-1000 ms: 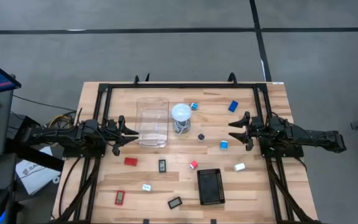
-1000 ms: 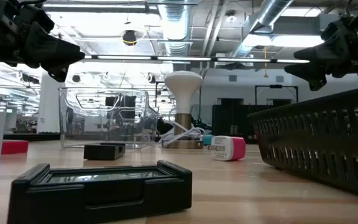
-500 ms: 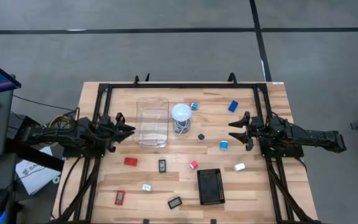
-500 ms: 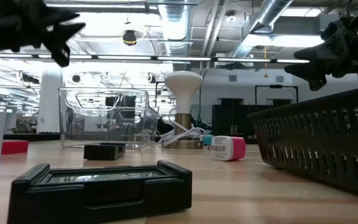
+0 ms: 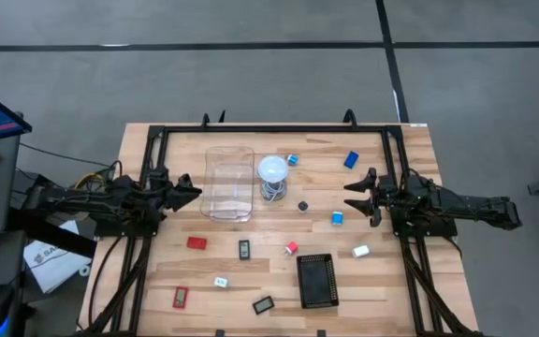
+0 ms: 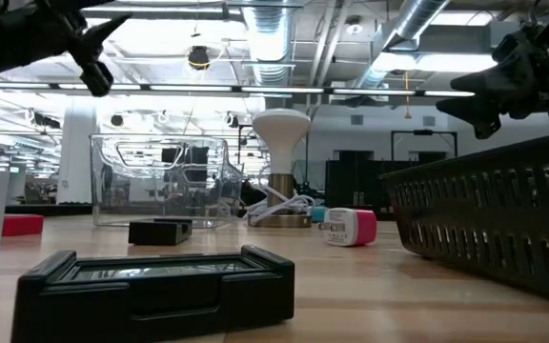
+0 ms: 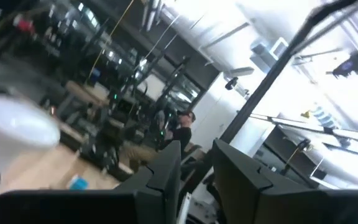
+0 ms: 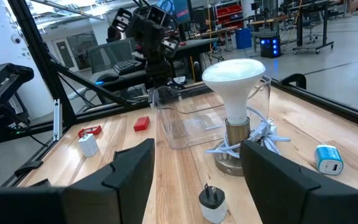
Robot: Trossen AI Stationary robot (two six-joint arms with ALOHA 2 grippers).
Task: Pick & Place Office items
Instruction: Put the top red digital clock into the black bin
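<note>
The office items lie scattered on the wooden table: a red block (image 5: 196, 242), a black rectangle (image 5: 244, 249), a red-and-white piece (image 5: 291, 248), a white block (image 5: 360, 251), blue blocks (image 5: 338, 217) (image 5: 351, 160), a red rectangle (image 5: 181, 297) and another black rectangle (image 5: 264, 304). My left gripper (image 5: 193, 190) hovers at the table's left, just left of the clear box (image 5: 229, 183), tipped upward and rolled. Its fingers (image 7: 169, 171) stand a narrow gap apart with nothing between. My right gripper (image 5: 349, 197) hovers level at the table's right, open and empty.
A white lamp (image 5: 272, 173) with a coiled cord stands right of the clear box. A black tray (image 5: 316, 280) sits near the front edge. A black frame (image 5: 274, 131) runs along the table's far edge and sides. Bare wood lies between the scattered pieces.
My left gripper has risen, tipped its fingers upward and rolled about its own axis, staying beside the clear box. My right gripper has kept still. Nothing on the table has moved.
</note>
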